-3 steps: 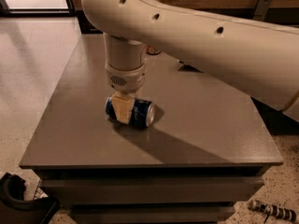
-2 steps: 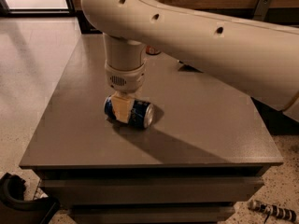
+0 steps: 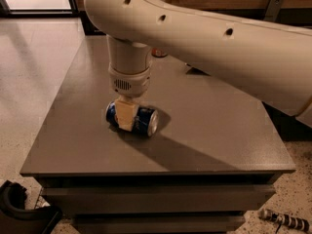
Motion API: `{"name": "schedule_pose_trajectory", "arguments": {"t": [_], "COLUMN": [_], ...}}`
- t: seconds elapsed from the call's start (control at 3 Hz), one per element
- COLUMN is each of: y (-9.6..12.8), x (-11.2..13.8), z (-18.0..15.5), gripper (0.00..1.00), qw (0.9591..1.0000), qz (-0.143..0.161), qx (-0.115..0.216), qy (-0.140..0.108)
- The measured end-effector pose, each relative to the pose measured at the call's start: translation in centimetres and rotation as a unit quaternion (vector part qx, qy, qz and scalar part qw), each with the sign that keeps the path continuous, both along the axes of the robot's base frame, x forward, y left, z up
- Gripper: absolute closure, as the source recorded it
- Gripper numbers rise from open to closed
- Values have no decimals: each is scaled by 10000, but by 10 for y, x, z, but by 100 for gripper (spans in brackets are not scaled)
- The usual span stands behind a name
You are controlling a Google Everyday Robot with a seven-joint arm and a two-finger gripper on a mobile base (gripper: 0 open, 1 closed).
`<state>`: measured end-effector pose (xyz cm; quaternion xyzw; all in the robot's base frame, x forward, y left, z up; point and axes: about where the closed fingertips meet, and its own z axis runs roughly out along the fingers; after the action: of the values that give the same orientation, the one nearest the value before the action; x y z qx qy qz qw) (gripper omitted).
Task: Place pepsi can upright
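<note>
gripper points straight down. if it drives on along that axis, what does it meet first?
The pepsi can, lying on its side on the grey table, directly under the gripper. The gripper sits at can level, so there is little or no gap, though depth is unclear. Below the can is only the tabletop.

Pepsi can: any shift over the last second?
No. The small blue aluminium pepsi can lies on its side at the same spot relative to the grey table's front edge, the tool down over it.
</note>
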<state>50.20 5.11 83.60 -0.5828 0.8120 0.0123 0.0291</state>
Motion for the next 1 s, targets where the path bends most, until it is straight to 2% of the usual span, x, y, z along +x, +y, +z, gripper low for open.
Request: {"name": "schedule_pose_trajectory", "arguments": {"t": [0.33,0.67,1.0], "y": [-2,-9,-18], "x": [6,17,20], "z": [12,38,45], "gripper": [100,100,100], "qw": [9995,9937,9806], "qz": [-38,-121,-227], "qx": [309,1063,1876], "qy": [-55,-329,-526]}}
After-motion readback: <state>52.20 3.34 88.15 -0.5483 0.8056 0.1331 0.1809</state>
